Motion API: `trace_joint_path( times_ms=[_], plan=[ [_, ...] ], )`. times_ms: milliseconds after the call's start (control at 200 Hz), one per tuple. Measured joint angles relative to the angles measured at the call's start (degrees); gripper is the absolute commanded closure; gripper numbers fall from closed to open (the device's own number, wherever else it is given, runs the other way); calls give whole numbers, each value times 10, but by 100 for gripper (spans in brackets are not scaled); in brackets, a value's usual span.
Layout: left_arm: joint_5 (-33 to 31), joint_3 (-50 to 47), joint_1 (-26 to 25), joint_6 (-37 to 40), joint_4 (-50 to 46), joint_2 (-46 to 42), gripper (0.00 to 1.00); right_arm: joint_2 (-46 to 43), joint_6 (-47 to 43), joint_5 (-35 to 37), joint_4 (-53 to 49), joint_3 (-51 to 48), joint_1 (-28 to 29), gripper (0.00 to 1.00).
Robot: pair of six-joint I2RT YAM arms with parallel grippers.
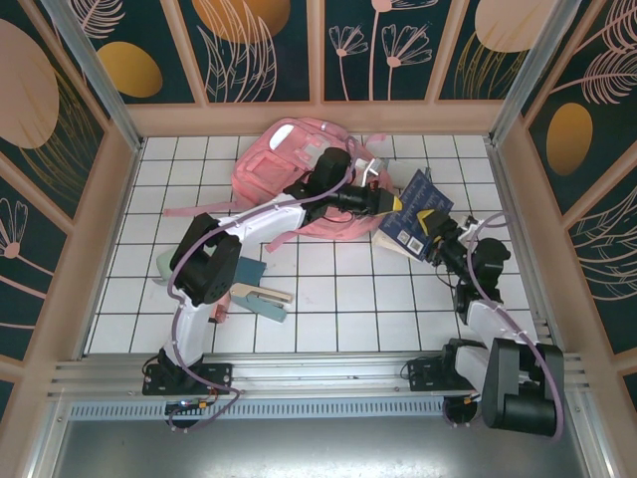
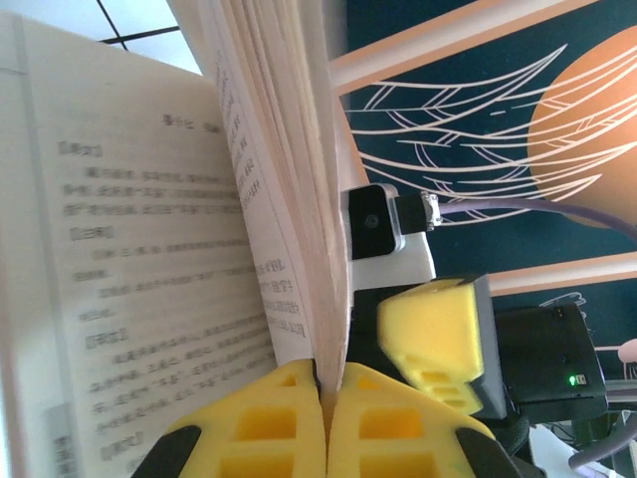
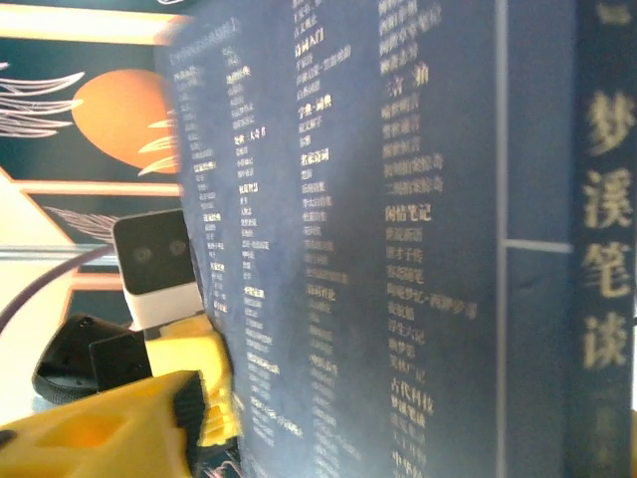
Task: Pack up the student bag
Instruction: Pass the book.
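Pink student bag (image 1: 271,171) lying crumpled, straps splayed; left jaws clamped on book (image 1: 414,211); right jaws unclear.

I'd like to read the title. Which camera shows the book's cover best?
The right wrist view: the book shows its blue cover close, lettering readable. The left wrist view shows inner pages pinched by the left pincer; the top view shows it small.

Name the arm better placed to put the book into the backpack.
Left, probably: the left gripper is shut on the book, and its arm lies over the student bag. The right gripper sits beyond the book, farther from the bag.
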Motion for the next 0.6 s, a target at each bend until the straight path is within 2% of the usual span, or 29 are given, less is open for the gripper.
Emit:
trace_joint_path(
  times_ms=[245, 285, 320, 375, 505, 601],
  plan=[
    [-1, -9, 5, 17, -6, -16, 100, -12, -10, 8, -9, 4, 13, 76],
    [-4, -10, 5, 24, -12, -19, 97, -19, -17, 9, -18, 7, 13, 80],
    [-6, -10, 5, 30, -17, -21, 89, -27, -28, 9, -28, 9, 14, 87],
    [-12, -10, 6, 42, -28, -24, 67, -40, -40, 11, -48, 15, 14, 100],
    [-35, -7, 12, 94, -97, -35, 44, -74, -102, 45, -145, 44, 15, 100],
    [-94, 21, 24, 158, -179, -41, 34, -101, -158, 85, -244, 73, 14, 100]
  ],
)
